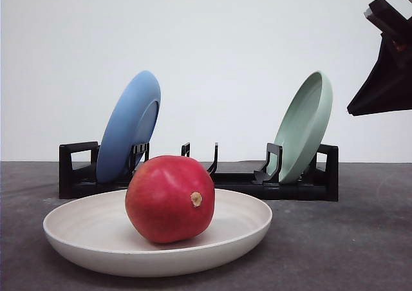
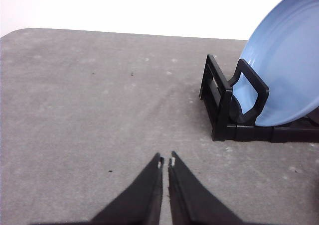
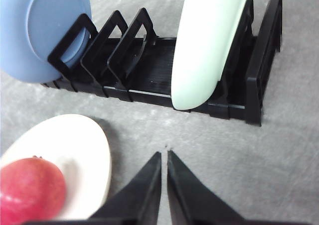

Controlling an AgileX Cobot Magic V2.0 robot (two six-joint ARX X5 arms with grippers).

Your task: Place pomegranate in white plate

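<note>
Pomegranate (image 1: 169, 197) sits inside the white plate (image 1: 84, 239) near the table's front edge. Both arms' fingers are clenched on nothing. Being round, it might roll off-centre if a retreating arm bumps the rim.

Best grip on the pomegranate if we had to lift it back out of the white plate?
Probably from above, fingers across the widest middle of the pomegranate. It is round and smooth, and the white plate rim blocks low side approaches. Keep off the stem nub facing the front camera.
</note>
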